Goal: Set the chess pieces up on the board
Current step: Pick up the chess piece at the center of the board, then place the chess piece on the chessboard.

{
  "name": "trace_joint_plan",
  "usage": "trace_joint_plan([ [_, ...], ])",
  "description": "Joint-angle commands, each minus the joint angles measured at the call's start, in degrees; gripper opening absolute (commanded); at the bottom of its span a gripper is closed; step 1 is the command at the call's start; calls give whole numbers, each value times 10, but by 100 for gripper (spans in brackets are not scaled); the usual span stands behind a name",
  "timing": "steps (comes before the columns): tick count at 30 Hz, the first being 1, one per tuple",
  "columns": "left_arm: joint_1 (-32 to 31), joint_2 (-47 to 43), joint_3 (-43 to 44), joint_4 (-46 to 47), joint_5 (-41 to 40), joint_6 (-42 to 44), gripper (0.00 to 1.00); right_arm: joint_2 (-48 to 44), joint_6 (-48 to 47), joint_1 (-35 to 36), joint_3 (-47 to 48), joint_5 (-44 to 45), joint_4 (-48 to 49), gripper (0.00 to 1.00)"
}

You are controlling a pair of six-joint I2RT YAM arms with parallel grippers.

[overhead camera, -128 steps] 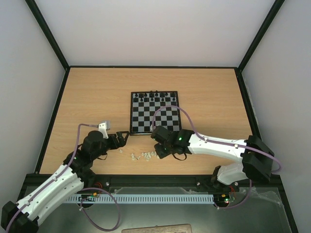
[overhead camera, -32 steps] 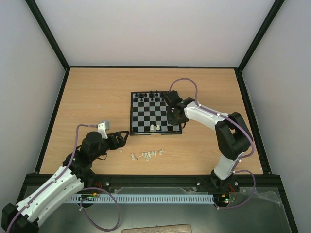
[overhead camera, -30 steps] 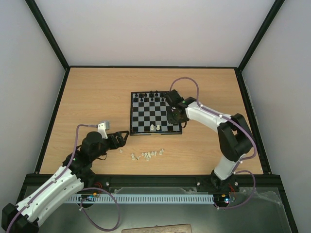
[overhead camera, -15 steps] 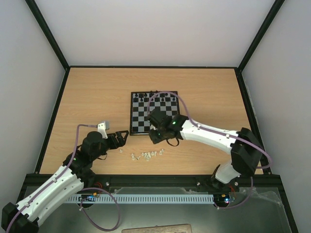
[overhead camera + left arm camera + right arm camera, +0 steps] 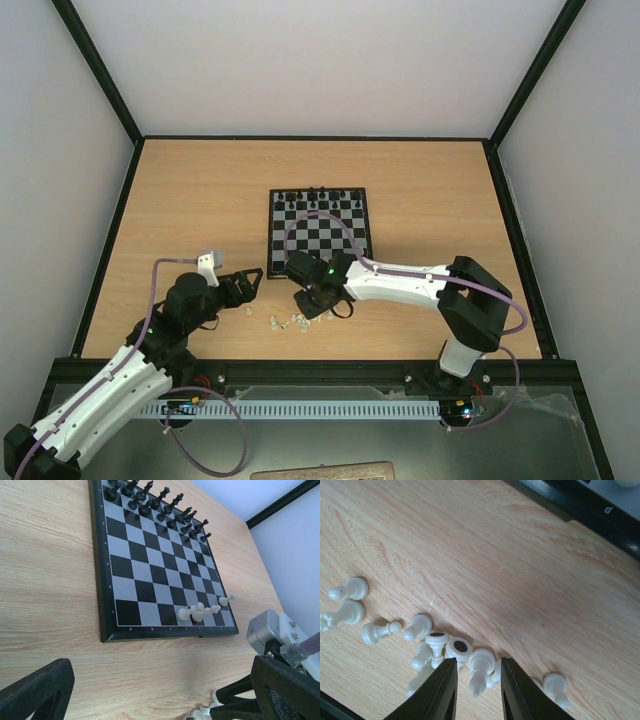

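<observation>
The board lies mid-table, black pieces on its far rows. A few white chess pieces stand on its near row. Several more white pieces lie loose on the table in front of the board. My right gripper is low over this pile. In the right wrist view it is open, with one lying white piece between its fingers and not gripped. My left gripper is wide open and empty, left of the pile; its fingers frame the left wrist view.
The board's black border crosses the top right of the right wrist view. One white piece lies apart, near my left gripper. The right arm stretches across the table in front of the board. Black frame rails bound the table.
My right gripper has swung from the board's right side, across its near edge, down to the loose white pile. More white pieces stand on the near row than at first. The left arm barely moved.
</observation>
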Motion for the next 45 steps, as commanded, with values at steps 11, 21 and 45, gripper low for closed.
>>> trace_joint_plan([
  [11, -1, -12, -4, -14, -7, -2, 99, 15, 30, 24, -34, 1, -1, 25],
  [21, -1, -17, -6, -15, -5, -4, 99, 18, 28, 25, -38, -3, 3, 14],
  [45, -1, -9, -1, -9, -1, 3, 100, -69, -34, -175, 49, 118, -85, 6],
])
